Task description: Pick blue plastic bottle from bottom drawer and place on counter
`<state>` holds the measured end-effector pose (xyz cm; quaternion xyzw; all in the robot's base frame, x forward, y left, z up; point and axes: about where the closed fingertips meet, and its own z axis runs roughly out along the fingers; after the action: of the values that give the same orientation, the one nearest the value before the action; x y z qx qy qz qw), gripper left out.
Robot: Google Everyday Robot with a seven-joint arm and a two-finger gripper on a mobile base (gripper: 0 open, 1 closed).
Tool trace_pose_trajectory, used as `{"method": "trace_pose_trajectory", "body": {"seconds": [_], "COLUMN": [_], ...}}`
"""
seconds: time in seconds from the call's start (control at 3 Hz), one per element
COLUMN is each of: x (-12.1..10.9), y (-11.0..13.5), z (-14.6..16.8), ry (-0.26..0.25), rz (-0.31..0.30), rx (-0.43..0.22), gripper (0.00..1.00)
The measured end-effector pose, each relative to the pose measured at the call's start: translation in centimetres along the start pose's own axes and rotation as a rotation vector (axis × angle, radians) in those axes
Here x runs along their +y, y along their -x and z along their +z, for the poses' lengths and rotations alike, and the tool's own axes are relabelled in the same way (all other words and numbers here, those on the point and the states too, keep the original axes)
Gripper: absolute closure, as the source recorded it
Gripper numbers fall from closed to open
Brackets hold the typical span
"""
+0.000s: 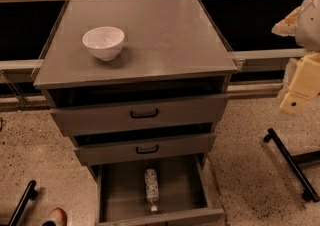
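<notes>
Blue plastic bottle (pixel 151 186) lies in the open bottom drawer (pixel 120 192); the gripper (pixel 299 89) hangs off to the right.

The bottle lies on its side on the drawer's grey floor, about midway between the side walls, lengthwise along the drawer's depth with its white cap toward the front wall. Above it, the two drawers with black handles (pixel 144 114) step outward, each with a dark gap over it. A white bowl (pixel 103 42) stands upright on the left part of the grey bench (pixel 170 35), and nothing else rests there. The cream-coloured gripper sits at the right edge of the view, beside the cabinet and well apart from the bottle, at about the height of the top drawer; whether it is open or closed cannot be told. It touches nothing visible. The floor around the cabinet is speckled stone.
</notes>
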<state>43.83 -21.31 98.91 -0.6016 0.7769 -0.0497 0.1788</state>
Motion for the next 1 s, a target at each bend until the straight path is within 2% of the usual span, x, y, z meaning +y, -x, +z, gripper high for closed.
{"method": "trace_pose_trajectory", "body": {"seconds": [0.33,0.67,1.0], "x": [0.0,-0.3,0.6], "y": [0.0,0.1,0.1], "z": [0.0,1.7,7.7], "ry": [0.000,0.024,0.050], "rz": [0.000,0.016,0.153], "rx": [0.000,-0.005,-0.003], "gripper": [0.00,0.00,0.00]}}
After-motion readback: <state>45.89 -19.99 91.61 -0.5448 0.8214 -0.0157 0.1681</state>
